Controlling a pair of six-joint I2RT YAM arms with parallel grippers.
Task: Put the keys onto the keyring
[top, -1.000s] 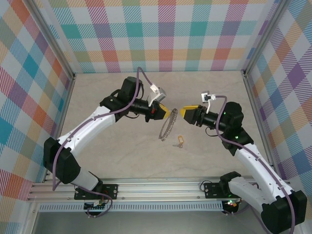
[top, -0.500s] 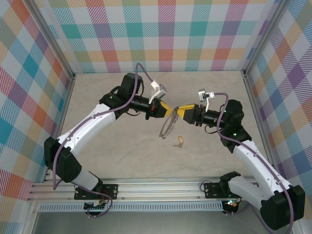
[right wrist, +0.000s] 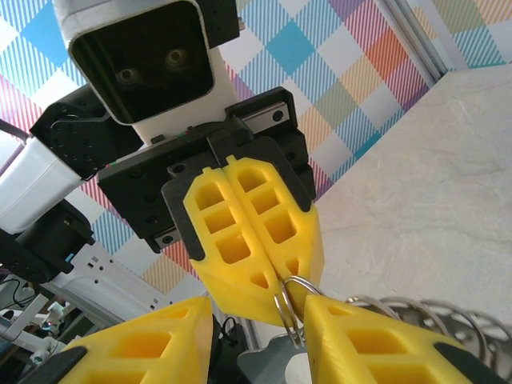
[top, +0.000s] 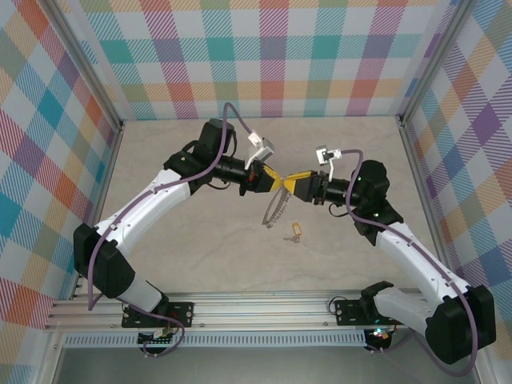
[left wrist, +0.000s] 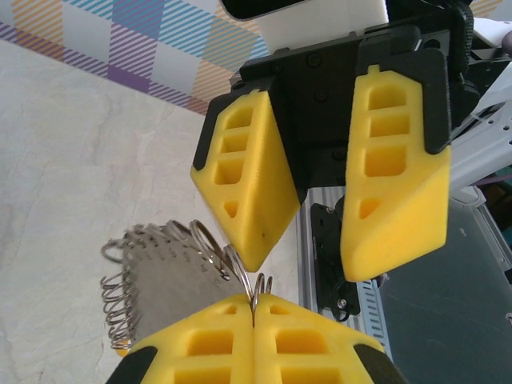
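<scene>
left fingers (left wrist: 200, 346): pressed together, pinching keyring (top: 274, 210) wire at its top
right fingers (left wrist: 248, 184): partly spread, straddling the same wire
keyring: hangs from left fingers
key (top: 294, 232): on counter (top: 200, 240), near keyring's lower end

keyring (left wrist: 202, 238): bright silvery metal wire, glossy. left end effector (left wrist: 254, 308): smooth matt yellow plastic. bench (left wrist: 72, 160): matt, pale marbled. key (top: 294, 232): silvery grey.

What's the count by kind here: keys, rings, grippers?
key: 1
keyring: 1
grippers: 2 (left gripper, right gripper)
Total: 4
</scene>
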